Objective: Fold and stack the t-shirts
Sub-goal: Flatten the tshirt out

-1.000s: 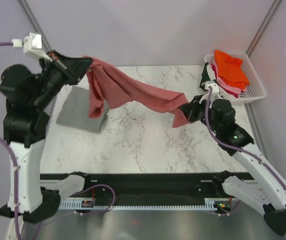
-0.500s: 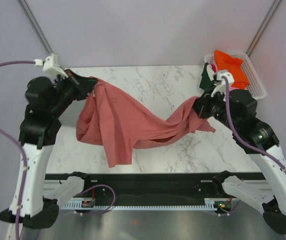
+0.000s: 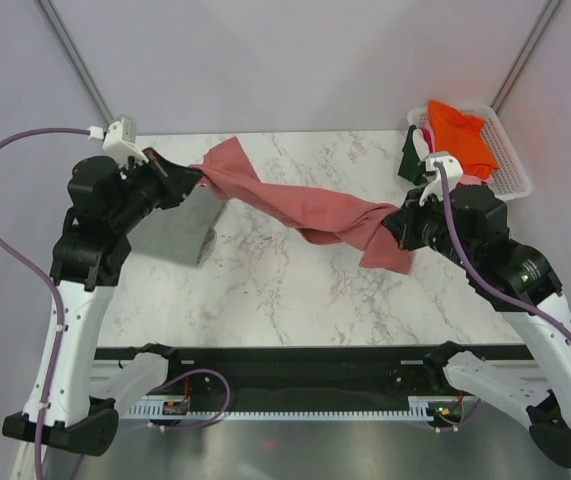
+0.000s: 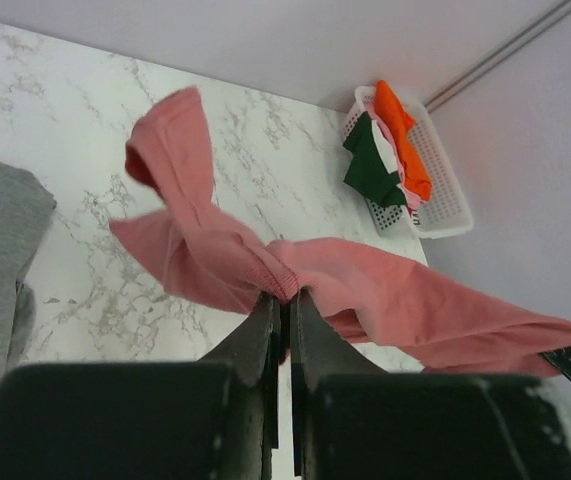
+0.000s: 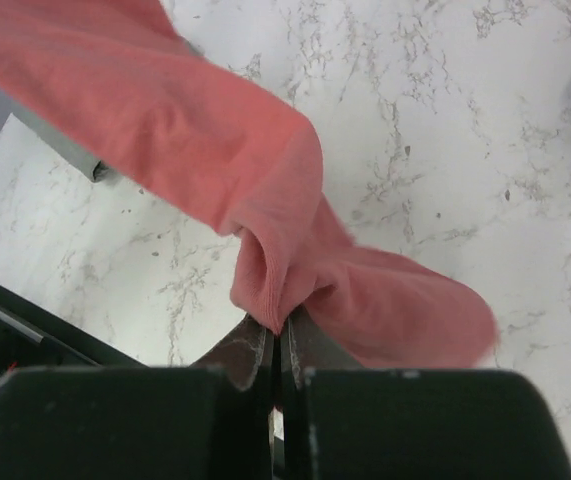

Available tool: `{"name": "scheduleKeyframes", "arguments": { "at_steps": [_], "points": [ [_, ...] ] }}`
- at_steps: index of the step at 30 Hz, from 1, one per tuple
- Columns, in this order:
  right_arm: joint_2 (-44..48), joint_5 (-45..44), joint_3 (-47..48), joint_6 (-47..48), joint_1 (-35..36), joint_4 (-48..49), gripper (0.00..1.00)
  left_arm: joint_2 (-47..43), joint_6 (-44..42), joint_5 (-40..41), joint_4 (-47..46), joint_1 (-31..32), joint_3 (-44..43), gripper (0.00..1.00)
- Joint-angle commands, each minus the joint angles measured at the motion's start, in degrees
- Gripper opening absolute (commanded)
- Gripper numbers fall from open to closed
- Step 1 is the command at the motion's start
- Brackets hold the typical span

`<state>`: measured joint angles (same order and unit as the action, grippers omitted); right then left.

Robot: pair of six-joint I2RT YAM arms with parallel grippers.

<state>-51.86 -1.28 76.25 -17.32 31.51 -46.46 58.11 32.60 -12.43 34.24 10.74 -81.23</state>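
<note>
Salmon tee [image 3: 295, 205] hangs in the air, stretched between both pincers and twisted into a loose rope above the far half of the tabletop [image 3: 285, 300]. Left pincer [image 3: 197, 178] is clamped tight on one bunched edge at the far left, and a flap of cloth sticks up just beyond it. Right pincer [image 3: 393, 222] is clamped on the other end at the right, with a loose tail drooping below it. Grey tee [image 3: 170, 235] lies folded on the tabletop at the left, just under the left pincer. Basket [image 3: 513, 182] at the far right corner holds an orange tee [image 3: 462, 135] and a green tee [image 3: 410, 155].
</note>
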Motion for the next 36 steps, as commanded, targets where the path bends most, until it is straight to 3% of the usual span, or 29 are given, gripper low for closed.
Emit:
{"name": "scheduleKeyframes", "arguments": {
  "at_steps": [1,5,9,13,16,17,18,19,20,21,22,30,36],
  "points": [
    [0.79,-2.68,2.06,0.89,-0.04,-3.37,0.0,-6.33,0.36,-2.6,-2.16,-0.02,2.12,0.02],
    [3.07,-3.19,3.02,1.5,-0.04,-7.85,0.01,-9.85,1.67,-5.76,-0.66,-0.02,5.37,0.02],
    [2.73,-13.88,2.42,1.41,-0.04,-8.39,0.0,-9.07,4.13,-7.53,-3.2,-0.11,10.12,0.02],
    [-6.29,-20.08,0.31,2.03,-0.57,-4.36,0.0,-3.19,8.26,-6.13,-9.0,-0.2,14.6,0.02],
    [-17.26,-12.28,-0.49,2.03,-5.39,4.14,0.0,4.1,10.72,-2.0,-14.28,-0.28,16.63,0.02],
    [-20.27,-11.56,0.3,0.9,-7.75,5.49,0.14,8.38,10.99,-1.03,-16.11,-0.28,16.28,0.06],
    [-23.17,-12.51,1.09,-1.72,-8.73,6.37,0.69,11.21,11.17,0.81,-16.39,-0.28,15.76,0.26],
    [-27.99,-12.43,1.88,-2.62,-9.53,7.25,0.81,13.68,11.08,1.52,-16.4,-0.37,14.88,0.5],
    [-29.52,-11.91,3.19,-3.15,-10.14,7.34,0.86,18.05,10.73,2.05,-15.79,-0.37,12.96,0.79],
    [-30.4,-11.21,3.21,-3.42,-10.41,7.78,0.87,19.66,10.3,2.05,-15.17,-0.37,11.98,0.88],
    [-29.89,-9.72,2.51,-3.68,-10.33,9.53,0.87,20.46,9.16,1.88,-14.38,-0.37,11.36,0.89],
    [-20.49,-13.75,-14.09,-5.44,-11.29,13.14,0.83,11.61,5.46,5.13,-14.02,-0.28,21.72,0.94],
    [-14.68,-4.55,-24.91,-7.28,-11.73,18.06,0.73,0.7,5.38,0.14,-13.5,-0.28,33.23,0.91]
  ]
}}
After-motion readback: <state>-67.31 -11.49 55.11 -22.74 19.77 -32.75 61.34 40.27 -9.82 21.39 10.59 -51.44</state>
